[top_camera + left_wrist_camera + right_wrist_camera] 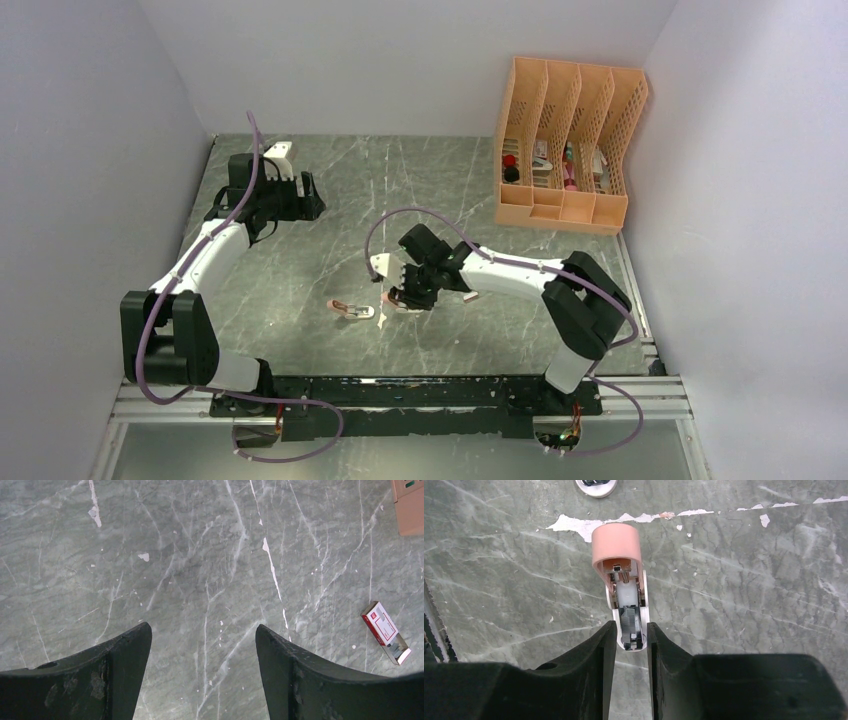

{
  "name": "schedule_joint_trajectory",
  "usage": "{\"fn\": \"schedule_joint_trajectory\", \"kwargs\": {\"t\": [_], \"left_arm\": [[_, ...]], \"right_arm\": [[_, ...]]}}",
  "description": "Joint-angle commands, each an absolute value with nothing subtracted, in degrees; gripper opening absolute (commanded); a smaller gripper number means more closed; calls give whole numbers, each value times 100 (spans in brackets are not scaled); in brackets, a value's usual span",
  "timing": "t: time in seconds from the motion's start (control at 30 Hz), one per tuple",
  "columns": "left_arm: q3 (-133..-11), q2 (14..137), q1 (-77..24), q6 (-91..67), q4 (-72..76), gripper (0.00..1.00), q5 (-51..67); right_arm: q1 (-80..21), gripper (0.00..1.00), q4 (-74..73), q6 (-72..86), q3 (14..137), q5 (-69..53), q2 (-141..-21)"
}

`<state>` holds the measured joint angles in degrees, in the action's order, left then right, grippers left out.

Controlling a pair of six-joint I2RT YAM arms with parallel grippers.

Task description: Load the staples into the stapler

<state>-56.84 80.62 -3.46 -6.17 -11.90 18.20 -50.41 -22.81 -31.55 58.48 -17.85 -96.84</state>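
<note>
A salmon-pink stapler [616, 545] lies on the marble table with its lid swung up and its white magazine channel exposed; a dark grey piece sits in the channel. My right gripper [631, 627] is opening around the stapler's near end, and no gap shows on either side. From above, that gripper [402, 296] and the stapler [387, 298] are at mid-table. The red-and-white staples box [385, 631] lies flat with its grey tray partly slid out, just right of the right wrist [469, 296]. My left gripper [202, 627] hangs open and empty over bare table at the back left [310, 197].
A second pink stapler [350, 310] lies open just left of the first one; its end shows at the top edge of the right wrist view [596, 485]. An orange desk organizer [570, 145] holding small items stands at the back right. Walls enclose the table.
</note>
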Motion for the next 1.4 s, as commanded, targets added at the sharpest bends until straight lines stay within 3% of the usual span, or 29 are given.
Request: {"fn": "schedule_joint_trajectory", "kwargs": {"t": [0.0, 0.43, 1.07, 1.37], "left_arm": [[-5897, 8092, -369, -554, -1185, 80, 1758], [-5889, 8078, -369, -549, -1178, 80, 1755], [-5897, 8134, -369, -554, -1169, 80, 1776], [-5877, 8066, -369, -554, -1130, 80, 1778]], "right_arm": [[-5019, 33, -2034, -3154, 5700, -1882, -9377], [-4841, 35, -653, -2651, 5143, -1599, -8534], [-4861, 29, -975, -3042, 4924, -2366, -8899], [-5269, 45, -512, -3045, 4836, -2376, -8982]]}}
